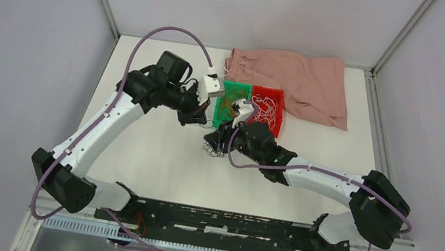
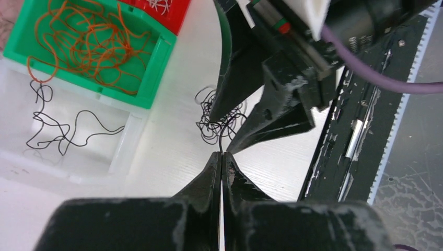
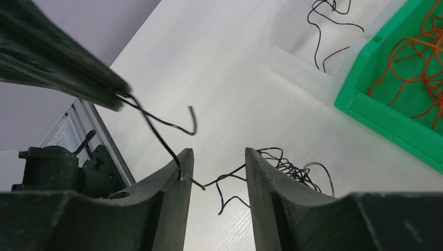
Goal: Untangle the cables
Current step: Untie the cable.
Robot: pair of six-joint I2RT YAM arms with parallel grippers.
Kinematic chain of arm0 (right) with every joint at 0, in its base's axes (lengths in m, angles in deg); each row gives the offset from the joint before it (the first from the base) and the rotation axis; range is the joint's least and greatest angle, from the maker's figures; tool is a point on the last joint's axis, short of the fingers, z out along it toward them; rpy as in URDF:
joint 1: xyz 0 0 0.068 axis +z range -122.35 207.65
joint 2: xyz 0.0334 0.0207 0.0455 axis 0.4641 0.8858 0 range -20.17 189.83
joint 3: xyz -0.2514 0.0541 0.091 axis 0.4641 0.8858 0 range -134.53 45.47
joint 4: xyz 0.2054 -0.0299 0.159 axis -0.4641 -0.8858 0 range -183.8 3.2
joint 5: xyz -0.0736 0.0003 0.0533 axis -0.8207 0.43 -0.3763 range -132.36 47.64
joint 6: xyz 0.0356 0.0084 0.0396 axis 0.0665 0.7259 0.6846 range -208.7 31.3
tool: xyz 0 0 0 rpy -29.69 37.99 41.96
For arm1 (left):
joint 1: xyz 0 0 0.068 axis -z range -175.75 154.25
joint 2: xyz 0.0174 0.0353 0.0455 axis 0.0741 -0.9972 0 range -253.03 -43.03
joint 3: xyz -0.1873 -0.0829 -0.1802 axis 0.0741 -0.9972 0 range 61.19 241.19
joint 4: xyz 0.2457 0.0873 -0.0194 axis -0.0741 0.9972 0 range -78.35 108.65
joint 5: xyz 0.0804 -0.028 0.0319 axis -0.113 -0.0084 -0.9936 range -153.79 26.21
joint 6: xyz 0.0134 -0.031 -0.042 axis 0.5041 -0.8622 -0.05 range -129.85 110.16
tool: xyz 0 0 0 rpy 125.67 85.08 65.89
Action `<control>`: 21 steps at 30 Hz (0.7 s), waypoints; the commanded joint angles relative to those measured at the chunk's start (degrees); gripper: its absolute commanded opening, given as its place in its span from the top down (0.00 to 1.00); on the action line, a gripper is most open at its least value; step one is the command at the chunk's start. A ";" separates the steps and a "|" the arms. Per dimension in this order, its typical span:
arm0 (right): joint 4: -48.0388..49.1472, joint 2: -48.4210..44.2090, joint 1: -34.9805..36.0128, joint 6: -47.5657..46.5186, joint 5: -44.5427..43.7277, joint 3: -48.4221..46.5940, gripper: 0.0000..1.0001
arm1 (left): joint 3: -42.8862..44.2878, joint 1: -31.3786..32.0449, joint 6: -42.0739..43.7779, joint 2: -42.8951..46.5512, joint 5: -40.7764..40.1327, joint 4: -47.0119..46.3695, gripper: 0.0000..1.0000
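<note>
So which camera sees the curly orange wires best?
Left wrist view: the thin curly orange wires fill the green plastic bin, large and sharp. Right wrist view crops them; top view shows a tiny smudge.

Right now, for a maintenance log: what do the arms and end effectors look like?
Left arm and right arm: white links, black joints; a purple cable runs along each. The left end effector and right end effector each have two black, tapered, scuffed fingers.

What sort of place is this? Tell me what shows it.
Probably a robotics lab test cell: two arms bolted to a rail at a white table, plain grey walls enclosing it, plus a green bin and red bin of cables.
</note>
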 commanded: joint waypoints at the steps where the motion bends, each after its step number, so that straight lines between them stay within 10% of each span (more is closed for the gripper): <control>1: 3.89 0.10 0.29 -1.88 -3.59 -1.63 0.53 | 7.27 0.10 0.77 2.11 2.98 7.36 0.97; 21: 13.25 4.91 1.26 -0.14 -6.25 0.49 0.49 | 35.55 0.15 -2.05 0.27 2.48 12.04 0.97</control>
